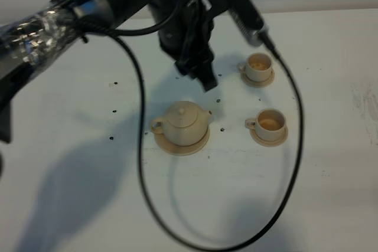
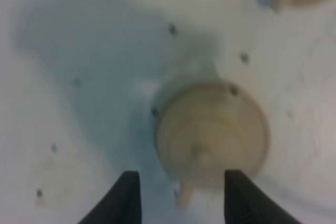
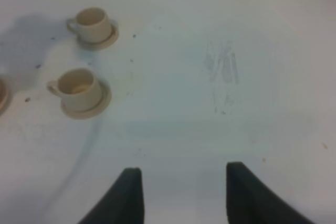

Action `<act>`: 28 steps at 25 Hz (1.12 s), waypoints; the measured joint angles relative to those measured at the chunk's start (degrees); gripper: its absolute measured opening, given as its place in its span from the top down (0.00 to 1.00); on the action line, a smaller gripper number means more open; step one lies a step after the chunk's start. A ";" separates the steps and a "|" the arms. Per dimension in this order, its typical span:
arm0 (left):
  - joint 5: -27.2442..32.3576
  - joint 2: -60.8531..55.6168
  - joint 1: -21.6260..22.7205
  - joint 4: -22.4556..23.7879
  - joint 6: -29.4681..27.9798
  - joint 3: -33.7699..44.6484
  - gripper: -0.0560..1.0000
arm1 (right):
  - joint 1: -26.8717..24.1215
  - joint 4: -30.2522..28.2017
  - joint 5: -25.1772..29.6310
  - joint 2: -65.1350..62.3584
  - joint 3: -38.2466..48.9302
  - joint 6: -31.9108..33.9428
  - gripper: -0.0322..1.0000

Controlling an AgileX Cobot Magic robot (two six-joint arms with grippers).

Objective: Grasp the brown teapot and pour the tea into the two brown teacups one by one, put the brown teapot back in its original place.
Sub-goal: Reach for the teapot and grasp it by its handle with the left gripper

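The brown teapot [image 1: 184, 122] stands upright with its lid on, on its wide round saucer [image 1: 177, 148] at the table's middle. The two brown teacups, the far one [image 1: 258, 66] and the near one [image 1: 270, 123], sit on small saucers to its right. My left gripper [image 1: 207, 81] hangs open and empty just behind the teapot and above it. In the left wrist view the teapot [image 2: 210, 129] lies between and beyond the open gripper [image 2: 181, 198]. My right gripper [image 3: 181, 195] is open and empty over bare table, with both cups [image 3: 93, 23] [image 3: 80, 88] far off.
A black cable [image 1: 142, 163] loops over the table around the teapot's left and front. The left arm [image 1: 35, 33] reaches in from the upper left. Small dark specks [image 1: 111, 138] dot the white table. A scuffed patch [image 3: 223, 72] shows in the right wrist view.
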 joint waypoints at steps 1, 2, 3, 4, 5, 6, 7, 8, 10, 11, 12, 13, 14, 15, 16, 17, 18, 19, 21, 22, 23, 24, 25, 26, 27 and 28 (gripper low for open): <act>0.00 -0.85 0.00 0.06 0.42 1.79 0.59 | 0.00 0.00 0.00 0.00 0.00 0.00 0.59; 0.00 -1.76 0.00 0.11 0.84 3.04 0.59 | 0.00 0.00 0.00 0.00 0.00 0.00 0.59; 0.00 -2.50 0.00 0.11 1.23 3.76 0.59 | 0.00 0.02 0.00 0.00 0.00 0.00 0.59; 0.00 -3.11 0.00 0.11 1.53 4.22 0.59 | 0.00 0.02 0.00 0.00 0.00 0.00 0.59; 0.00 -3.48 0.00 0.11 1.77 4.40 0.59 | 0.00 0.02 0.00 0.00 0.00 0.00 0.59; 0.00 -3.90 0.00 0.11 1.87 4.47 0.59 | 0.00 0.02 0.00 0.00 0.00 0.00 0.59; 0.00 -4.14 0.00 0.11 1.92 4.57 0.59 | 0.00 0.02 0.00 0.00 0.00 0.00 0.59; 0.00 -4.29 0.00 0.11 1.95 4.80 0.59 | 0.00 0.02 0.00 0.00 0.00 0.00 0.59; 0.00 -4.43 0.00 0.11 2.04 5.60 0.59 | 0.00 0.02 0.00 0.00 0.00 0.00 0.59; 0.00 -4.43 0.00 0.11 2.18 6.23 0.59 | 0.00 0.02 0.00 0.00 0.00 0.00 0.59; 0.00 -4.43 0.00 0.11 2.42 6.92 0.59 | 0.00 0.02 0.00 0.00 0.00 0.00 0.59; 0.00 -4.43 0.00 0.11 2.68 7.49 0.59 | 0.00 0.02 0.00 0.00 0.00 0.00 0.59; 0.07 -4.43 0.00 0.11 2.90 8.12 0.59 | 0.00 0.02 0.00 0.00 0.00 0.00 0.59; 0.07 -4.43 0.00 0.11 3.11 8.64 0.59 | 0.00 0.02 0.00 0.00 0.00 0.00 0.59; 0.07 -4.43 0.00 0.11 3.25 9.02 0.59 | 0.00 0.06 0.00 0.00 0.00 0.00 0.59; 0.07 -4.43 0.00 0.11 3.25 9.32 0.59 | 0.00 0.06 0.00 0.00 0.00 0.00 0.59; 0.07 -4.43 0.00 0.11 3.25 9.53 0.59 | 0.00 0.06 0.00 0.00 0.00 0.00 0.59; 0.07 -4.43 0.00 0.11 3.25 9.53 0.59 | 0.00 0.06 0.00 0.00 0.00 0.00 0.59; 0.07 -4.43 0.00 0.11 3.29 9.57 0.59 | 0.00 0.06 0.00 0.00 0.00 0.00 0.59; 0.07 -4.43 0.00 0.11 3.29 9.60 0.59 | 0.00 0.06 0.00 0.00 0.00 0.00 0.59; 0.07 -4.43 0.00 0.11 3.24 9.64 0.58 | 0.00 0.08 0.00 0.00 0.00 0.00 0.59; 0.07 -4.43 0.00 0.11 3.10 9.66 0.57 | 0.00 0.08 0.00 0.00 0.00 0.00 0.59; 0.07 -4.43 0.00 0.11 2.84 9.71 0.55 | 0.00 0.14 0.00 0.00 0.00 0.00 0.59; 0.07 -4.43 0.00 0.11 2.46 9.71 0.53 | 0.00 0.13 0.00 0.00 0.00 0.00 0.59; 0.07 -4.43 0.00 0.05 1.81 9.71 0.51 | 0.00 0.15 0.00 0.00 0.00 0.00 0.59; 0.07 -4.43 0.00 -0.01 0.86 9.71 0.49 | 0.00 0.20 0.00 0.00 0.00 0.00 0.59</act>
